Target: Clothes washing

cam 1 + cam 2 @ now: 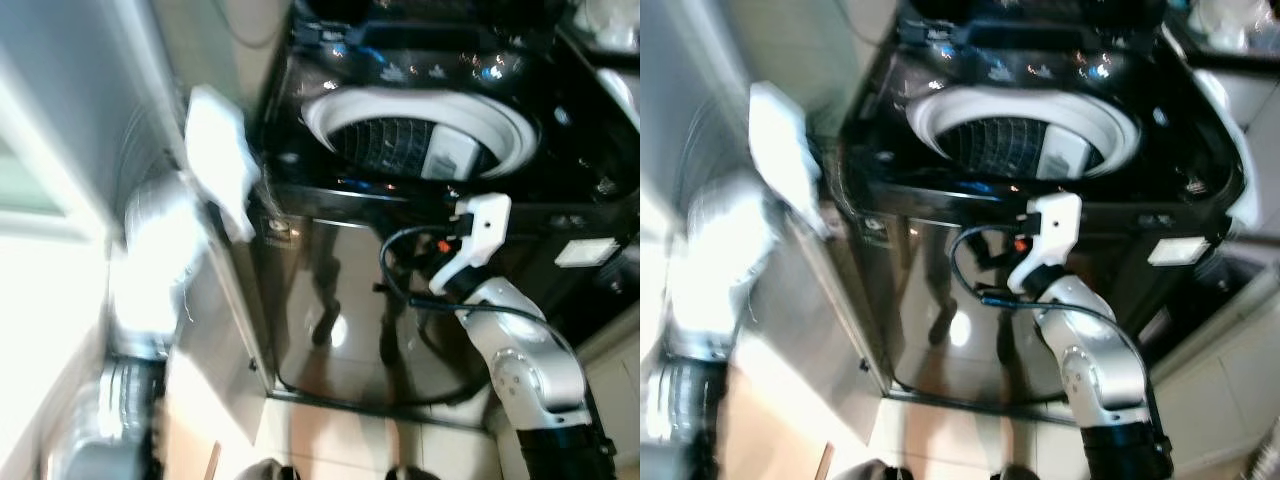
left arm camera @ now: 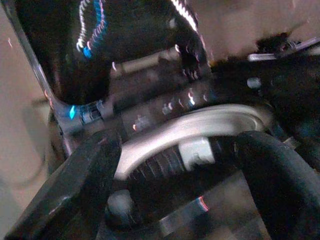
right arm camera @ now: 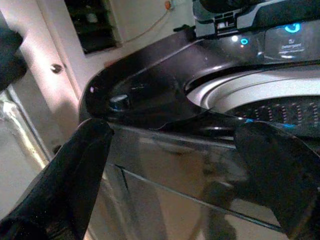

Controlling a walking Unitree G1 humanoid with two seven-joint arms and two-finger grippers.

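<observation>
While the glossy black top-loading washing machine [image 1: 400, 150] stands open, its white-rimmed drum [image 1: 420, 140] looks empty. Just before it, the right gripper [image 3: 170, 165] hovers with fingers spread, holding nothing; likewise the left gripper [image 2: 175, 190]. Loading seems not yet begun.

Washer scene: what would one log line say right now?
washer: lid open, drum exposed | right gripper: open, near front edge | left gripper: open, facing drum

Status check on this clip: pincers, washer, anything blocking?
Right pincer open, empty, at the washer's front edge. Left pincer open, empty, facing the drum. Lid up, drum open. Nothing blocking.
</observation>
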